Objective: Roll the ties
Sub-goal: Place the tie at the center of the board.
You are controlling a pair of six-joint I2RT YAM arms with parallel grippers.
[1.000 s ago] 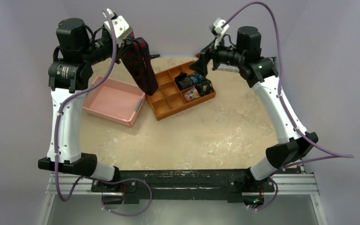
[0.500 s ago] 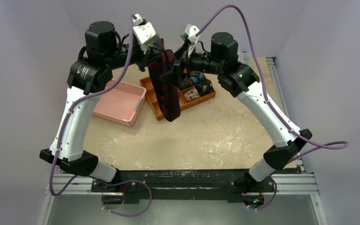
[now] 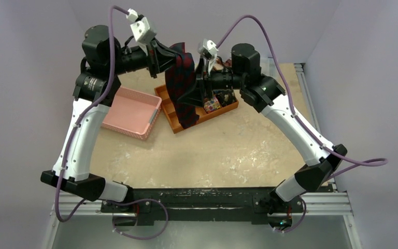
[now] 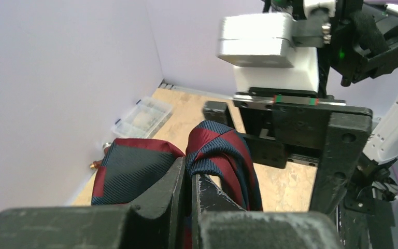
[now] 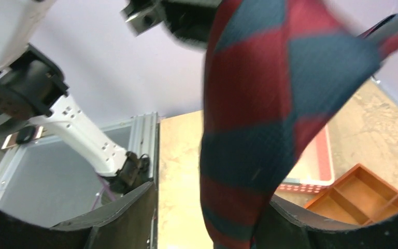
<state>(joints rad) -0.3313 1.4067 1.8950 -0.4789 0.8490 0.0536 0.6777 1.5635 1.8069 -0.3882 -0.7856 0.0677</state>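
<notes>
Evidently the dark navy fabric necktie with red diagonal stripes [image 3: 183, 88] is held aloft so that its length hangs free and straight, well above the table [image 3: 228, 150] and in front of the orange wooden divided tray [image 3: 167, 110]. The left fingers [image 4: 179, 189] are clamped tight on a bunched fold near its upper end, and the rest drapes downward. The right fingers [image 3: 194, 89] stand partly open on either side of the hanging cloth, lower down. The right wrist view shows a gap on one side, so they grip nothing yet; I judge they are placed to take a second hold for laying out or rolling the tie. Counting: one loose necktie; two rolled tie bundles [image 3: 211, 105] visible in the tray, with any others hidden behind the right arm; one tray; and one pink plastic basket [image 3: 129, 129] just beside it.
</notes>
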